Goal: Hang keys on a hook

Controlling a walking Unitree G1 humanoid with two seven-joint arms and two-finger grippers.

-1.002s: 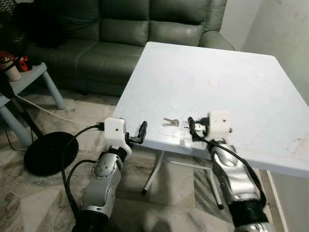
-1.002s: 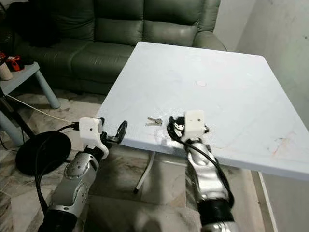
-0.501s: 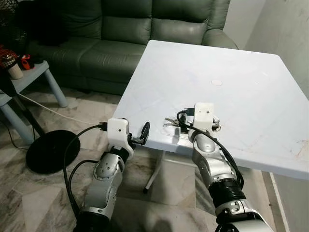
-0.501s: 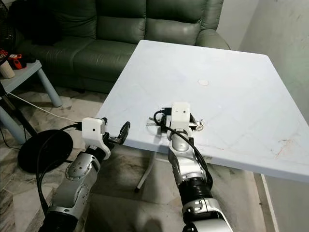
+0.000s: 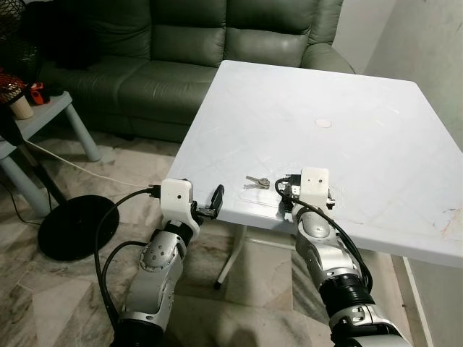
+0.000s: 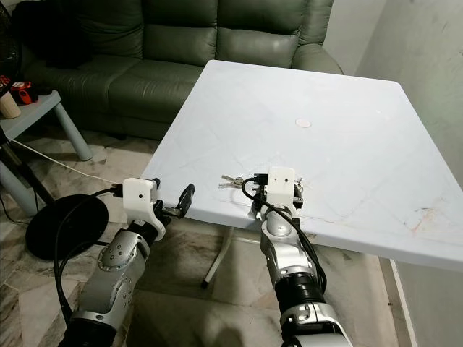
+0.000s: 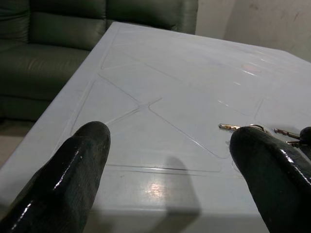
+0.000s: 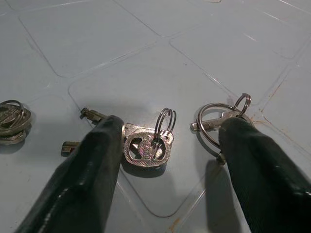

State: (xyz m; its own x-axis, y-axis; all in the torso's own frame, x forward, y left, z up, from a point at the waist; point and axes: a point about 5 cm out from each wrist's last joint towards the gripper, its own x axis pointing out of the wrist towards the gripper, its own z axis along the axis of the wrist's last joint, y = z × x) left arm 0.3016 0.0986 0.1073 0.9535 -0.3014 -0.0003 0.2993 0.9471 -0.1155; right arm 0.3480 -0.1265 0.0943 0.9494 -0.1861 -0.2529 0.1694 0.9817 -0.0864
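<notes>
- The white square plastic counter (image 5: 340, 108) with moulded line patterns is standing in front of a dark green leather sofa (image 5: 181, 50).
- The right gripper (image 8: 167, 160) is reaching over the near edge of the counter, with its two black fingers (image 8: 90, 179) spread apart and released, gripping nothing.
- Between these fingers a silver key with a round stamped head (image 8: 146, 148) is lying flat on the counter, with a double wire ring (image 8: 164, 124) standing up from it. The stamping on the head is too small to read.
- Just beside the other finger a larger silver key ring (image 8: 214, 128) with a small ring (image 8: 242, 103) linked to it is lying on the counter.
- A second small bunch of silver keys (image 5: 257, 182) is lying flat on the counter near its front edge, a little to the left of the right gripper and apart from it.
- The left gripper (image 5: 214, 202) is hovering just off the front left edge of the counter, with its fingers (image 7: 73, 179) wide open and empty.
- A small round mark (image 5: 322, 123) is showing further back on the counter.
- A pale blue side table (image 5: 51, 119) and a black round base with a cable (image 5: 72, 228) are standing on the marble floor (image 5: 43, 303) at the left.
- No readable writing or brand is showing on anything.
</notes>
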